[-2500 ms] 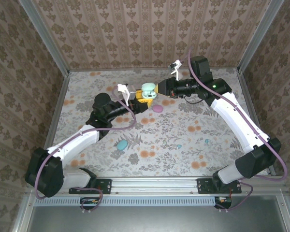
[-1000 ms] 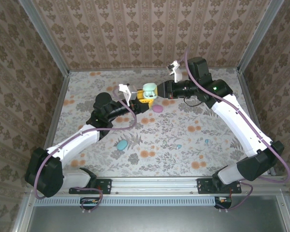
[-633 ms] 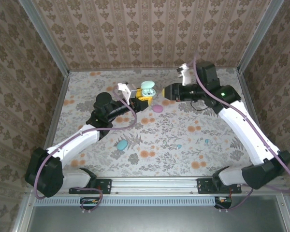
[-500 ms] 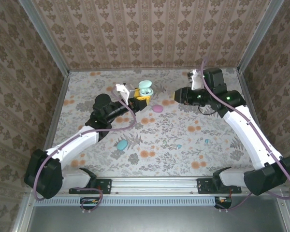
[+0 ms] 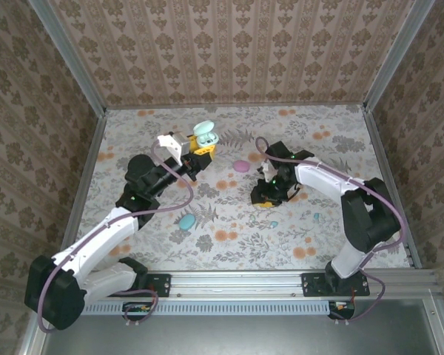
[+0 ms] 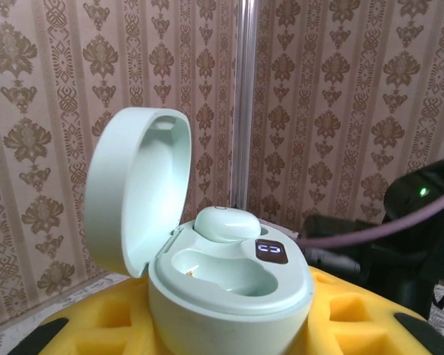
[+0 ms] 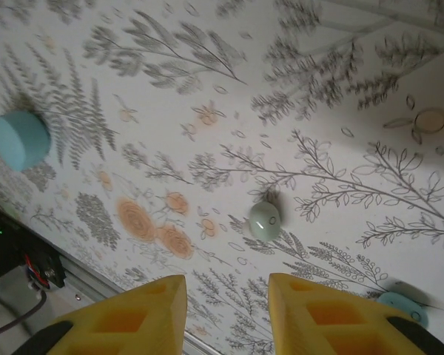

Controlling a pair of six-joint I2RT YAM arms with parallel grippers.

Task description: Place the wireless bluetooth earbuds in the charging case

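1. The left gripper (image 5: pixel 200 150) is clamped on the mint charging case (image 6: pixel 229 285), its yellow pads on either side. It has carried the case back and away from the meeting point of a second ago and holds it raised over the far part of the table, just left of the middle (image 5: pixel 126 129).
2. The lid (image 6: pixel 137 196) stands open. One seated earbud (image 6: pixel 226 222) fills the rear socket; the front socket (image 6: pixel 211 268) is bare.
3. The right gripper (image 7: pixel 226 314) has swung off the case and come down low over the table, its jaws a modest gap apart with nothing between them.
4. A loose mint earbud (image 7: pixel 265 220) lies on the table just ahead of those fingers; a bluish bud (image 5: pixel 317 217) sits further right.
5. My reading: one bud is delivered, and the second pick comes next.
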